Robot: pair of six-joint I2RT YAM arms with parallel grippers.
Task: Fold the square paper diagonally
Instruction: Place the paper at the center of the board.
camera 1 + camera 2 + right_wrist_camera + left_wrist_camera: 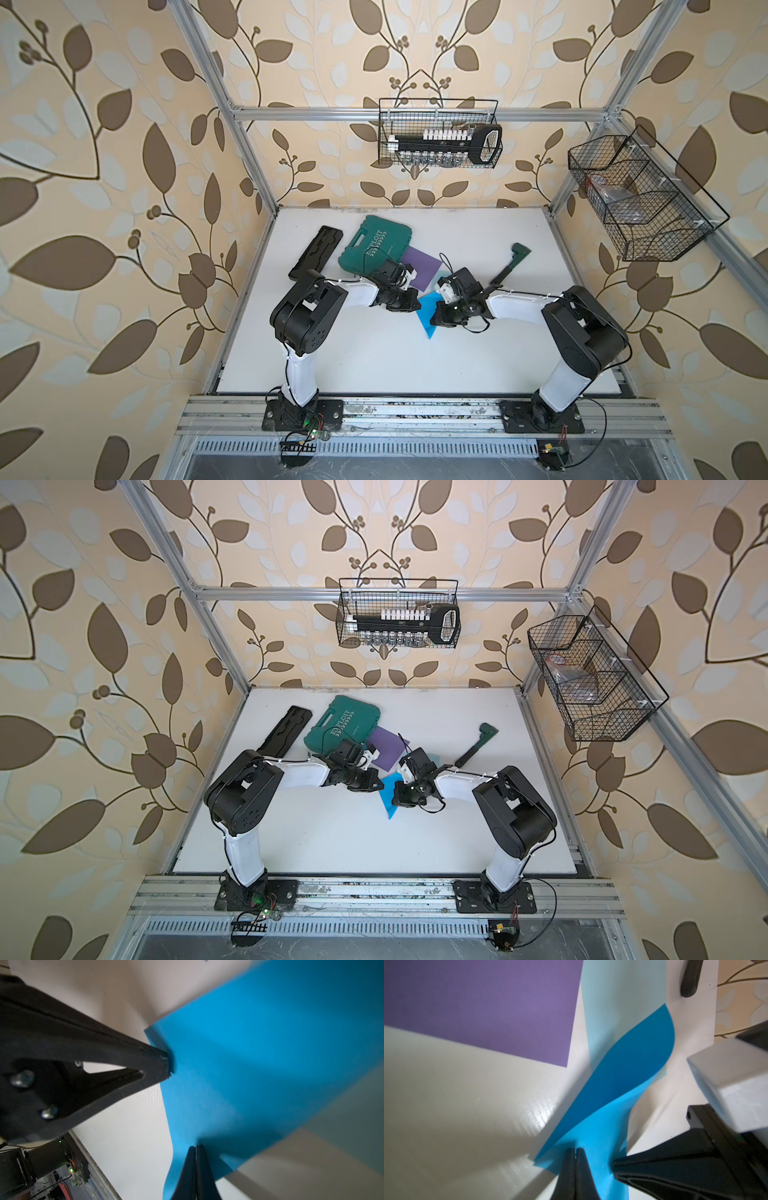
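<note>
The blue square paper (pixel 428 322) (pixel 390 800) lies mid-table between the two arms, showing as a narrow triangle in both top views. In the left wrist view the blue paper (pixel 623 1064) waves upward, one flap raised and curved. My left gripper (pixel 575 1149) (pixel 417 306) is shut, its tips down on the sheet near a corner. My right gripper (pixel 195 1147) (pixel 433 322) is shut too, with the blue paper (pixel 259 1053) spreading out on both sides of its tips. I cannot tell whether either pinches any paper. The right wrist view shows the left gripper (pixel 168 1065) at the sheet's edge.
A purple sheet (pixel 424 266) and a pale blue sheet (pixel 623 991) lie just behind the blue one. A green tool case (pixel 374 245), a black tray (pixel 316 251) and a green-handled tool (pixel 509 266) sit further back. Wire baskets (pixel 440 133) (pixel 640 199) hang on the frame.
</note>
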